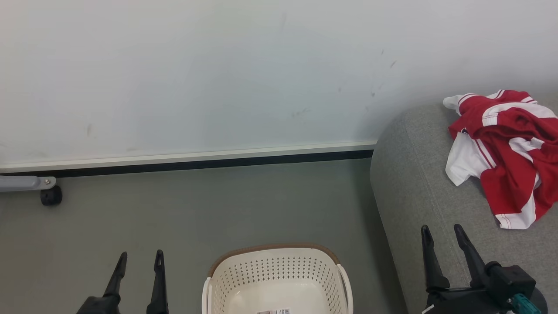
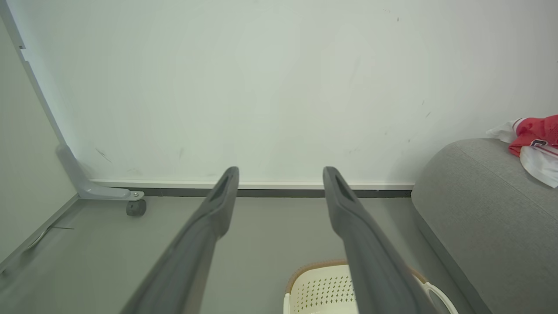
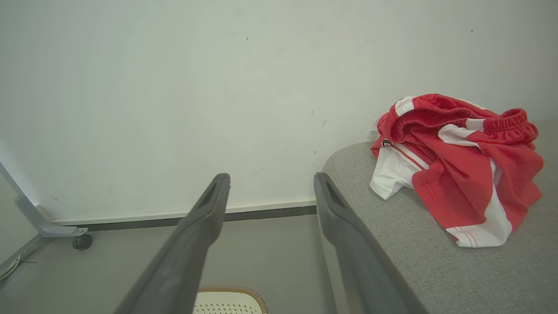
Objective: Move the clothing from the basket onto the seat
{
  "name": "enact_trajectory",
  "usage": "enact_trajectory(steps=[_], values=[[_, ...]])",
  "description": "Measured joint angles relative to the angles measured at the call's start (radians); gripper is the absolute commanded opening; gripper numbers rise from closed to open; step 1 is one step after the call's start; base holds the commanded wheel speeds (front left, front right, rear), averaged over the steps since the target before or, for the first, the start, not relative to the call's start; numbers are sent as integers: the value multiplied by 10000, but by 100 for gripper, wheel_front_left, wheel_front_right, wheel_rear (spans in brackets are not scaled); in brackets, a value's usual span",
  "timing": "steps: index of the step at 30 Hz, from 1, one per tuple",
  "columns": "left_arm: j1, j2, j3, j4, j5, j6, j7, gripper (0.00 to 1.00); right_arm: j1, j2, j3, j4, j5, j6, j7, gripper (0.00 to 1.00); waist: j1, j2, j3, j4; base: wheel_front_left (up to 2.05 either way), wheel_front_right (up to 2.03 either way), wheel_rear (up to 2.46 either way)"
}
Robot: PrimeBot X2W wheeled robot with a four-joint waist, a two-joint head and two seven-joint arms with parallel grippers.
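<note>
Clothing (image 1: 505,152): crumpled red fabric with white panels, thin stripe trim and an elastic waistband, heaped on the seat (image 1: 418,183). The basket (image 1: 279,274) stands beside the seat. Left gripper (image 1: 141,254) and right gripper (image 1: 441,228), the latter over the seat, are spread apart, holding nothing.

The clothing (image 1: 505,148) is bright red with broad white panels and thin striped trim. The seat (image 1: 418,183) is plain light grey. The basket (image 1: 279,270) is cream-white, dotted with even rows of small holes, under a brown rim. The floor (image 1: 218,205) is dull grey-green. The wall (image 1: 196,78) is white with a few dark scuffs, edged below by a black strip (image 1: 196,165). My left gripper (image 1: 141,253) and right gripper (image 1: 441,227) are black, the right one with a teal plug (image 1: 521,302).
</note>
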Motion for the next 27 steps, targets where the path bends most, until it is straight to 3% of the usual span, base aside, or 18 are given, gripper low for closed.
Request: enact_trajectory(steps=[2, 3, 14, 27], values=[[4, -4, 10, -23, 73, 0, 0, 100, 2, 17, -21, -4, -2, 0, 0, 100, 0, 0, 12, 13, 0, 0, 0], [5, -4, 10, -52, 98, 0, 0, 0, 4, 23, -35, -4, -2, 0, 0, 0, 0, 0, 19, 20, 0, 0, 0], [255, -247, 29, 537, -274, -107, 201, 0, 384, 244, -142, 598, 374, 90, 184, 0, 0, 0, 29, 25, 0, 0, 0], [164, -414, 481, 642, -2157, -466, 740, 0, 305, 433, -761, 744, 2243, 435, 740, 0, 0, 0, 43, 30, 0, 0, 0]])
